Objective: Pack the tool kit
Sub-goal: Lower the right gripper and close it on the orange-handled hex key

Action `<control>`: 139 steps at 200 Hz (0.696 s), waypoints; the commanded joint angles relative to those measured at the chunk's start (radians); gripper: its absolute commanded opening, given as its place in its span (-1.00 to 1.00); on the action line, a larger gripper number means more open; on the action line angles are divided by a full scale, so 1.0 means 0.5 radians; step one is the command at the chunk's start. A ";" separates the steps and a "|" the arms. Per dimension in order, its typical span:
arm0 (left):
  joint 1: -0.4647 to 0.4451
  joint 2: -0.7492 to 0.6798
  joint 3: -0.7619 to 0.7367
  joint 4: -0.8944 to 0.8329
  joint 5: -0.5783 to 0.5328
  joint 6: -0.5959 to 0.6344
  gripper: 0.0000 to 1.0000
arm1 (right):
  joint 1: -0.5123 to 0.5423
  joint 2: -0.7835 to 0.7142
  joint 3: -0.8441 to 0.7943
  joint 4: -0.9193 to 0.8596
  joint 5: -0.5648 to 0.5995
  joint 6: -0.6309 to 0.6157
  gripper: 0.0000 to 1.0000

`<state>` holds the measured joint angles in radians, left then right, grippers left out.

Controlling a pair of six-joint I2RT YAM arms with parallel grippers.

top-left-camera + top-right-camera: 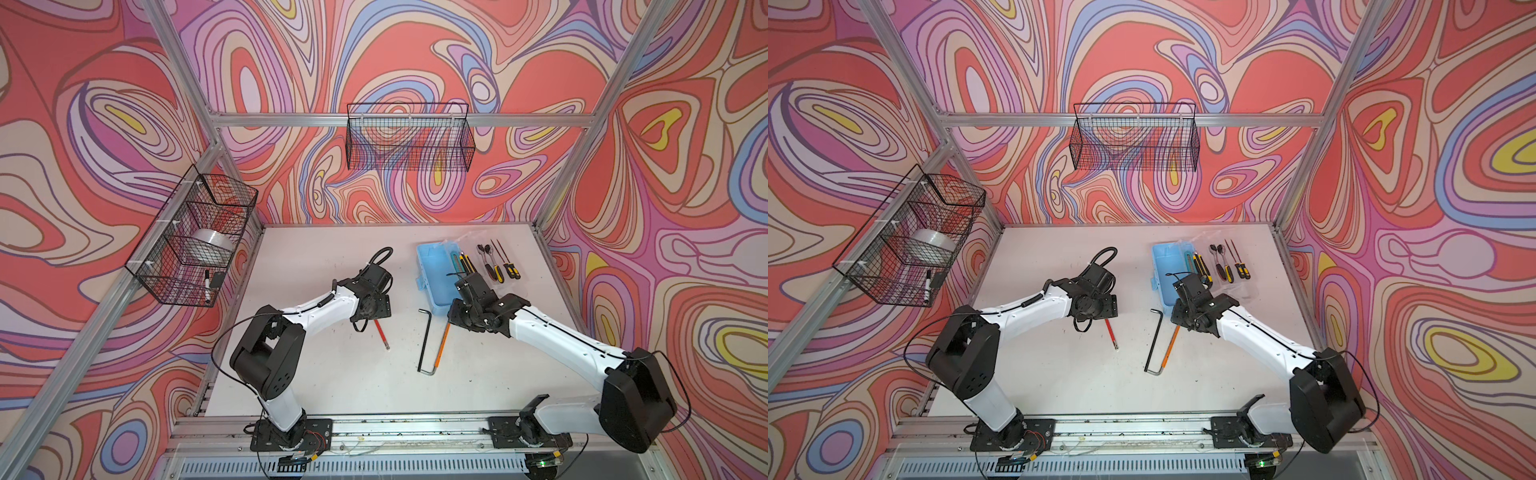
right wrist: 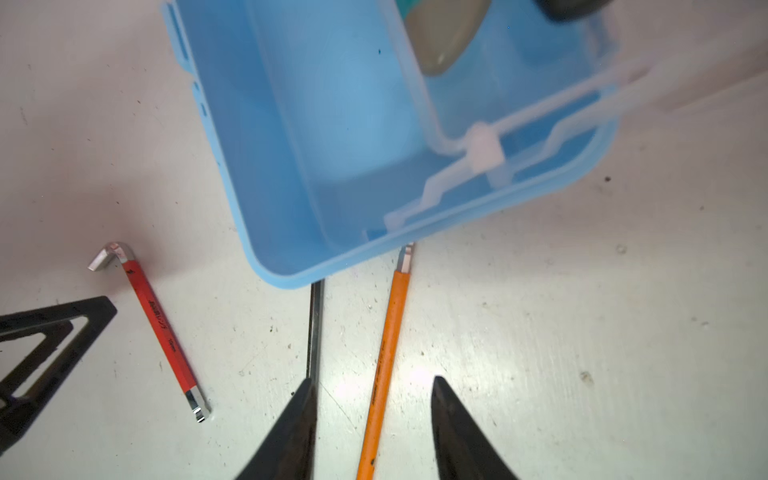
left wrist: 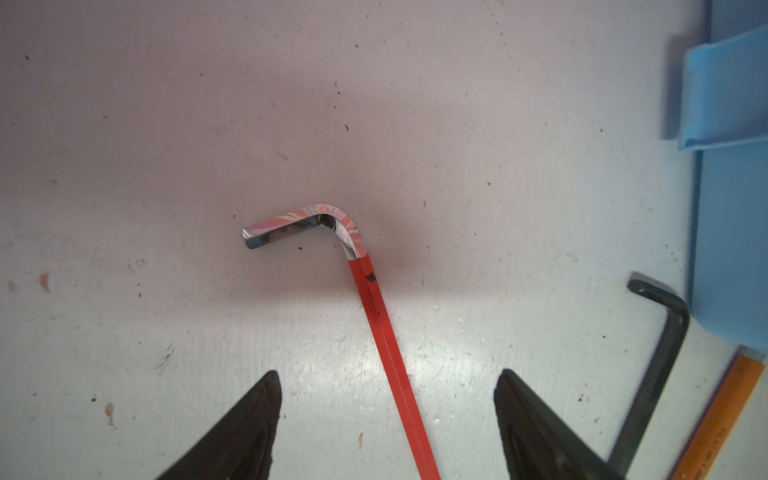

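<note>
The light-blue case [image 1: 434, 270] lies open at the back right, its clear lid [image 1: 482, 286] folded out to the right. Cutters [image 1: 467, 264], ratchets [image 1: 488, 264] and screwdrivers [image 1: 510, 269] lie on the lid. A red hex key [image 3: 388, 353] rests on the table, and my left gripper [image 3: 387, 374] stands open just over it, a finger on either side of the shaft. An orange hex key [image 2: 384, 353] lies beside a black hex key [image 2: 315, 328] in front of the case. My right gripper [image 2: 374, 380] is partly open and closing above the orange one, without touching it.
A black wire basket [image 1: 409, 137] hangs on the back wall. Another basket [image 1: 195, 237] on the left wall holds a tape roll and a marker. Aluminium frame posts [image 1: 557, 191] border the white table [image 1: 332, 382]. The two grippers work close together near the middle.
</note>
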<state>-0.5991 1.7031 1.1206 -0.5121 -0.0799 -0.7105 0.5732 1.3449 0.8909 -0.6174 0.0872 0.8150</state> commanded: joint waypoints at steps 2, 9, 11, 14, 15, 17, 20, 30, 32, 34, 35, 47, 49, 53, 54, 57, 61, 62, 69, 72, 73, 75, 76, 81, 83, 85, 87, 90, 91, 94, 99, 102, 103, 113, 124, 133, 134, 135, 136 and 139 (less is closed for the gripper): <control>0.011 -0.067 -0.048 -0.047 -0.056 -0.020 0.70 | 0.099 0.021 -0.068 0.033 0.073 0.192 -0.10; 0.014 -0.078 -0.060 -0.039 -0.065 -0.033 0.72 | 0.127 0.039 -0.081 0.046 0.071 0.211 -0.10; 0.014 -0.082 -0.065 -0.039 -0.067 -0.035 0.73 | 0.134 0.042 -0.084 0.049 0.071 0.215 -0.10; 0.014 -0.086 -0.068 -0.037 -0.071 -0.038 0.73 | 0.145 0.054 -0.087 0.052 0.071 0.222 -0.10; 0.014 -0.088 -0.069 -0.035 -0.072 -0.040 0.74 | 0.151 0.055 -0.088 0.053 0.071 0.224 -0.10; 0.014 -0.091 -0.075 -0.037 -0.075 -0.043 0.75 | 0.159 0.063 -0.090 0.057 0.073 0.227 -0.10; 0.014 -0.093 -0.078 -0.037 -0.077 -0.046 0.76 | 0.167 0.075 -0.094 0.059 0.074 0.231 -0.10; 0.014 -0.106 -0.090 -0.037 -0.088 -0.055 0.78 | 0.194 0.116 -0.098 0.066 0.075 0.241 -0.11; 0.014 -0.109 -0.091 -0.036 -0.091 -0.055 0.78 | 0.198 0.123 -0.101 0.068 0.076 0.244 -0.11; 0.014 -0.111 -0.094 -0.041 -0.091 -0.056 0.78 | 0.201 0.129 -0.101 0.071 0.075 0.244 -0.11; 0.014 -0.112 -0.095 -0.041 -0.093 -0.057 0.78 | 0.202 0.134 -0.104 0.073 0.076 0.244 -0.11; 0.017 -0.120 -0.103 -0.050 -0.112 -0.067 0.81 | 0.225 0.184 -0.114 0.102 0.066 0.252 -0.13; 0.017 -0.122 -0.103 -0.056 -0.114 -0.069 0.81 | 0.227 0.192 -0.116 0.110 0.061 0.253 -0.13; 0.017 -0.126 -0.103 -0.058 -0.120 -0.070 0.81 | 0.232 0.209 -0.123 0.120 0.051 0.254 -0.14; 0.017 -0.128 -0.104 -0.058 -0.121 -0.070 0.82 | 0.233 0.212 -0.124 0.125 0.047 0.254 -0.14; 0.017 -0.129 -0.107 -0.060 -0.124 -0.071 0.82 | 0.236 0.224 -0.127 0.135 0.039 0.256 -0.15; 0.017 -0.134 -0.109 -0.060 -0.127 -0.074 0.82 | 0.240 0.240 -0.133 0.146 0.033 0.257 -0.15; 0.017 -0.135 -0.110 -0.062 -0.129 -0.073 0.83 | 0.242 0.245 -0.133 0.148 0.032 0.260 -0.15; 0.017 -0.143 -0.109 -0.072 -0.143 -0.078 0.84 | 0.246 0.269 -0.140 0.159 0.022 0.266 -0.16; 0.017 -0.146 -0.114 -0.073 -0.148 -0.081 0.85 | 0.250 0.279 -0.143 0.164 0.021 0.267 -0.16; 0.016 -0.147 -0.114 -0.075 -0.149 -0.081 0.85 | 0.251 0.283 -0.145 0.166 0.021 0.268 -0.17; 0.017 -0.149 -0.115 -0.077 -0.152 -0.082 0.86 | 0.254 0.289 -0.146 0.167 0.022 0.269 -0.17; 0.015 -0.150 -0.115 -0.075 -0.154 -0.082 0.86 | 0.255 0.291 -0.146 0.167 0.020 0.270 -0.17; 0.017 -0.156 -0.120 -0.082 -0.161 -0.085 0.87 | 0.261 0.303 -0.154 0.167 0.021 0.274 -0.17; 0.018 -0.157 -0.121 -0.083 -0.163 -0.088 0.88 | 0.264 0.308 -0.155 0.167 0.022 0.276 -0.17; 0.017 -0.159 -0.122 -0.085 -0.165 -0.088 0.89 | 0.266 0.314 -0.158 0.169 0.023 0.278 -0.17; 0.018 -0.160 -0.124 -0.086 -0.171 -0.090 0.89 | 0.268 0.316 -0.159 0.172 0.023 0.280 -0.17; 0.019 -0.163 -0.124 -0.088 -0.174 -0.092 0.89 | 0.268 0.324 -0.166 0.174 0.024 0.281 -0.17; 0.020 -0.165 -0.124 -0.089 -0.174 -0.092 0.90 | 0.268 0.325 -0.167 0.175 0.025 0.280 -0.17; 0.020 -0.166 -0.127 -0.089 -0.174 -0.093 0.91 | 0.268 0.333 -0.170 0.176 0.024 0.283 -0.17; 0.020 -0.167 -0.131 -0.091 -0.182 -0.096 0.91 | 0.271 0.341 -0.178 0.179 0.025 0.284 -0.18; 0.020 -0.169 -0.131 -0.091 -0.185 -0.095 0.92 | 0.271 0.348 -0.181 0.182 0.025 0.284 -0.19; 0.020 -0.169 -0.132 -0.092 -0.184 -0.095 0.92 | 0.271 0.349 -0.182 0.184 0.024 0.284 -0.19; 0.020 -0.170 -0.132 -0.093 -0.185 -0.098 0.92 | 0.271 0.372 -0.195 0.198 0.020 0.283 -0.20; 0.020 -0.168 -0.131 -0.094 -0.179 -0.102 0.92 | 0.274 0.399 -0.196 0.209 0.007 0.284 -0.22; 0.020 -0.166 -0.132 -0.092 -0.178 -0.107 0.92 | 0.277 0.424 -0.199 0.213 -0.002 0.278 -0.24; 0.020 -0.165 -0.131 -0.094 -0.179 -0.108 0.92 | 0.277 0.426 -0.200 0.213 -0.004 0.278 -0.25; 0.020 -0.165 -0.131 -0.095 -0.180 -0.109 0.92 | 0.277 0.428 -0.201 0.213 -0.005 0.277 -0.25; 0.020 -0.166 -0.131 -0.094 -0.179 -0.110 0.92 | 0.277 0.431 -0.202 0.215 -0.005 0.276 -0.26; 0.020 -0.166 -0.131 -0.093 -0.180 -0.110 0.92 | 0.280 0.440 -0.201 0.213 -0.010 0.274 -0.27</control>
<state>-0.5945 1.6394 1.0695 -0.5224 -0.1429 -0.7406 0.7036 1.5326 0.8047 -0.5297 0.0879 0.9447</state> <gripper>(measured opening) 0.960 0.380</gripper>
